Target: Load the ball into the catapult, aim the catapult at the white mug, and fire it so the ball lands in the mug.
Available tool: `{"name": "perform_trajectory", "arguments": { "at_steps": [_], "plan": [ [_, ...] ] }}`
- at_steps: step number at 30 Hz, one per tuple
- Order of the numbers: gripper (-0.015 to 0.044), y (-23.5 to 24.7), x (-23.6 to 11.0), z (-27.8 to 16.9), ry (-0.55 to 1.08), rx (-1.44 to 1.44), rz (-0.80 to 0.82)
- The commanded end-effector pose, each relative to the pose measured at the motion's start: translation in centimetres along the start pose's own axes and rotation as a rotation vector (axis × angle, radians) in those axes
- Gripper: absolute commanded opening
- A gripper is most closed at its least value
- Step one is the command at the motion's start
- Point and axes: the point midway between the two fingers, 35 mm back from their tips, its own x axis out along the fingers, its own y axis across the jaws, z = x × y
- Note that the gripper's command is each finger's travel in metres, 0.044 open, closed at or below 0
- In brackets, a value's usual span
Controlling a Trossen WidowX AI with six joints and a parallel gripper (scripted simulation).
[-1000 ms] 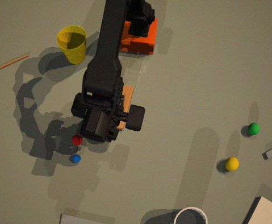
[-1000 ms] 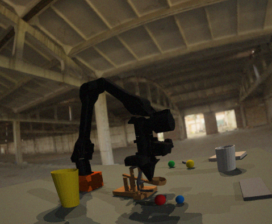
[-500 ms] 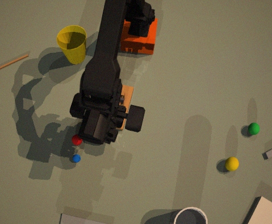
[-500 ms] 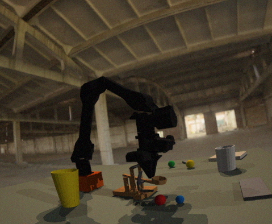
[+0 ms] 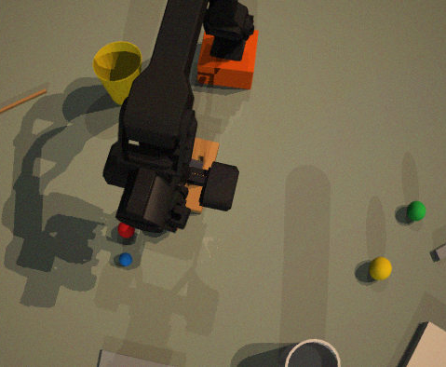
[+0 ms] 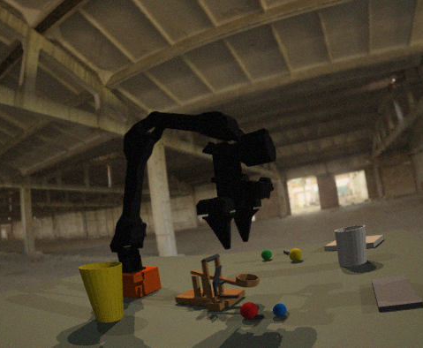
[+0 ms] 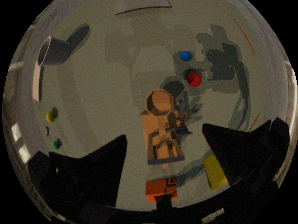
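A: What stands well away from the fingers (image 6: pixel 223 227)?

B: A yellow cup (image 6: pixel 101 291), upright, below them and off to one side, with a thin stick (image 5: pixel 12 106) lying beyond it.

A: And on the other side?

B: A green ball (image 5: pixel 416 210) and a yellow ball (image 5: pixel 380 268), both well apart from the fingers (a small grey block (image 5: pixel 445 250) lies near them). A grey slab (image 6: pixel 396 293) and a pale board (image 5: pixel 439 346) lie farther still.

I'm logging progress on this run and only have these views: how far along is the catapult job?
Early. Done: nothing visible; the catapult's spoon is empty, and the red ball and blue ball lie on the table beside it. In hand: nothing; the end effector hangs open above the catapult. Left: load a ball, aim at the white mug, fire.
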Motion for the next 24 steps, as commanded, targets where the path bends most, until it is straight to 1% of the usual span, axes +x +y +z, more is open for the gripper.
{"name": "perform_trajectory", "arguments": {
  "at_steps": [1, 2, 3, 5, 9, 14, 16, 22, 24],
  "plan": [
    [0.044, 0.0, -5.4, -0.4, -0.032, 0.005, 0.0],
    [0.044, 0.0, -5.4, -0.4, -0.032, 0.005, 0.0],
    [0.044, 0.0, -2.5, -0.1, -0.021, 0.0, -0.001],
    [0.044, 0.0, -2.4, -1.3, -0.019, 0.001, -0.001],
    [0.044, 0.0, -1.6, -5.0, -0.012, 0.004, -0.002],
    [0.044, 0.0, 0.0, -9.9, -0.003, 0.009, -0.004],
    [0.044, 0.0, 0.5, -11.2, -0.001, 0.01, -0.005],
    [0.044, 0.0, 0.8, -11.3, 0.0, 0.01, -0.005],
    [0.044, 0.0, 2.8, -11.2, 0.0, 0.01, -0.005]
  ]
}}
